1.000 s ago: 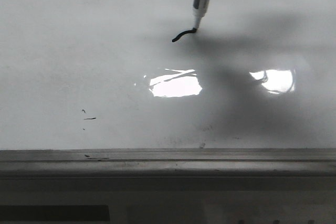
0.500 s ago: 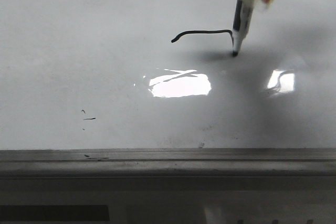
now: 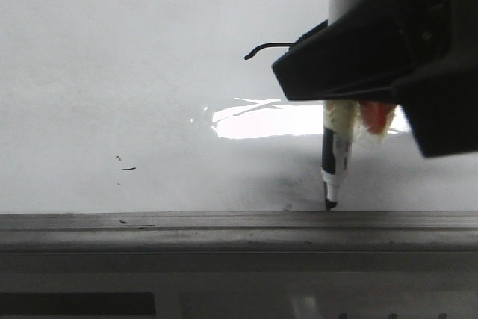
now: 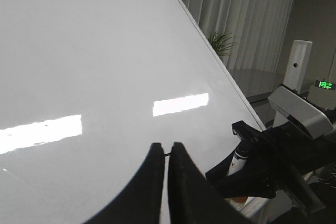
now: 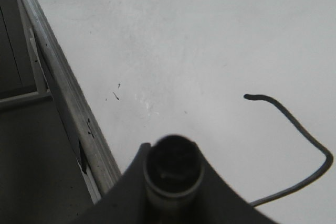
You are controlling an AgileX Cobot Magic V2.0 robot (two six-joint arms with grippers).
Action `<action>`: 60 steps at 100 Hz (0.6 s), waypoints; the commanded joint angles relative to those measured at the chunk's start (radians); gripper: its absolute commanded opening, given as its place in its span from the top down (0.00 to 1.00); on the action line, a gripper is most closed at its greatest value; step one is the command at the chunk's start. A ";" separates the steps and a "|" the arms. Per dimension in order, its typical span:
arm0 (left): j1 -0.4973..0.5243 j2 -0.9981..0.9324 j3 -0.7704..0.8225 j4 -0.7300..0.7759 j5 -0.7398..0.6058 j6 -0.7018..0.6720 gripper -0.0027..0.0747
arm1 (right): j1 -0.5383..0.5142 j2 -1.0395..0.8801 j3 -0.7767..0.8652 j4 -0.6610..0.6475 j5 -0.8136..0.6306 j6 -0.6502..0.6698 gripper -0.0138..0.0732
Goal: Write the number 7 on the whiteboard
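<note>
Front view: right gripper's black fingers (image 3: 351, 72) clamped on upright black-and-white marker (image 3: 337, 162), tip at glossy white whiteboard (image 3: 112, 50) bottom edge, beside grey ledge (image 3: 149, 223). Thin black number 7 (image 3: 265, 48) upper centre, stem hidden.

Left wrist view: left gripper (image 4: 167, 153) pinched together, empty, lower centre.

Right wrist view: stem runs lower left toward marker cap (image 5: 173, 169). Likely next: lift off.
</note>
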 commanded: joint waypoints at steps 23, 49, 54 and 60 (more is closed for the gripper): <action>0.003 0.058 -0.031 -0.011 0.057 -0.008 0.89 | 0.050 -0.176 -0.322 0.006 0.402 -0.013 0.89; 0.003 0.373 -0.082 -0.006 0.304 0.026 0.51 | 0.051 -0.176 -0.345 0.109 0.482 -0.017 0.89; 0.003 0.433 -0.103 -0.005 0.367 0.093 0.51 | 0.055 -0.176 -0.339 0.123 0.478 -0.025 0.89; 0.003 0.497 -0.128 -0.008 0.450 0.229 0.50 | 0.078 -0.176 -0.323 0.132 0.456 -0.025 0.89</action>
